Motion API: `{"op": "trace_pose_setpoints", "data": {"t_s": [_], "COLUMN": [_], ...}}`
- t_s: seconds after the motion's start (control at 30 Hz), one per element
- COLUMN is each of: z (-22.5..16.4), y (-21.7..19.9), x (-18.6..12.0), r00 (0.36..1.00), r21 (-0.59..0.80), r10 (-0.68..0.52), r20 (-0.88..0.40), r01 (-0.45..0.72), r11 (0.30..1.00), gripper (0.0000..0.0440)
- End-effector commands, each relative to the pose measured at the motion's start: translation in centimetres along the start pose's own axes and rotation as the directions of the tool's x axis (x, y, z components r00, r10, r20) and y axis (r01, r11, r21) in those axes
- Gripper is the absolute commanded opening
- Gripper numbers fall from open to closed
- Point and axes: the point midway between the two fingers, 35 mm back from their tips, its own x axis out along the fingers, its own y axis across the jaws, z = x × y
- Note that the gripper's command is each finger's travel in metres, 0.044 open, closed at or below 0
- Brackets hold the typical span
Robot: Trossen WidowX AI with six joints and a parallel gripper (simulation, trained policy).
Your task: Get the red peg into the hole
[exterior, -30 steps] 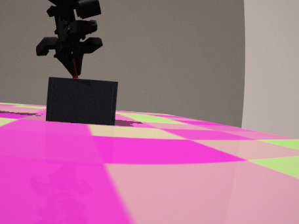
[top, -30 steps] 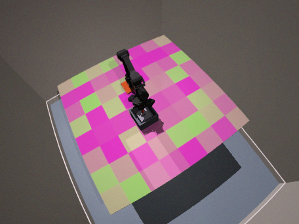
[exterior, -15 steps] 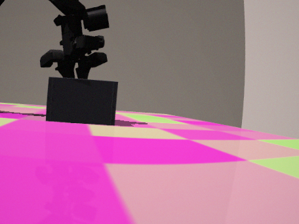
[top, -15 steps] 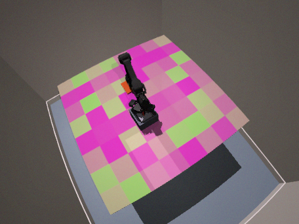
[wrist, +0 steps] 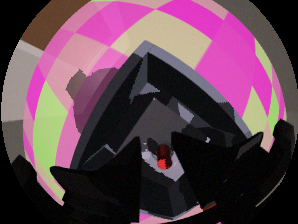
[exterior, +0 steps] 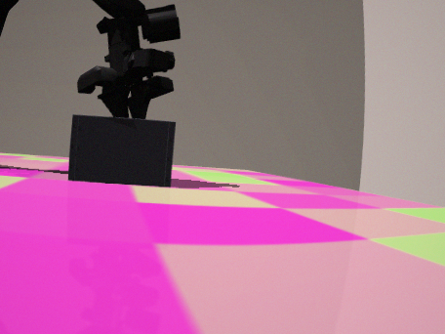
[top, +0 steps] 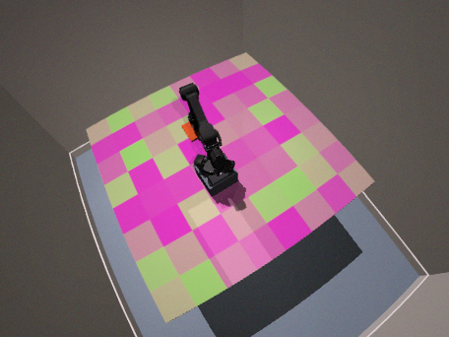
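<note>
Gripper point(top: 215, 163) point(exterior: 129, 117) point(wrist: 155, 138) ajar btwn box walls point(top: 225, 184) point(exterior: 122, 152) point(wrist: 200, 79); red peg point(wrist: 164, 158) inside; orange pc. point(top: 189, 131) near.

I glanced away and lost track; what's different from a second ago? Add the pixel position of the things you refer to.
The gripper point(exterior: 129, 117) point(wrist: 155, 138) has come down to the box point(exterior: 122, 151) point(wrist: 220, 100); its jaws have parted, letting go of the red peg point(wrist: 164, 159). The box and orange patch point(top: 189, 131) stayed put.
</note>
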Motion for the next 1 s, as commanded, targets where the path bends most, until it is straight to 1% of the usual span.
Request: {"op": "trace_pose_setpoints", "data": {"t_s": [0.0, 0.47, 0.97], "z": [0.4, 2.2, 3.8], "y": [0.2, 0.3, -0.5], "x": [0.4, 1.2, 2.0], "r00": [1.000, 0.998, 0.995], "r21": [-0.024, -0.088, -0.117], "r10": [-0.009, -0.041, -0.063], "r20": [-0.014, -0.047, -0.079], "r01": [0.008, 0.037, 0.054], "r11": [1.000, 0.995, 0.992], "gripper": [0.0144, 0.0142, 0.0144]}}
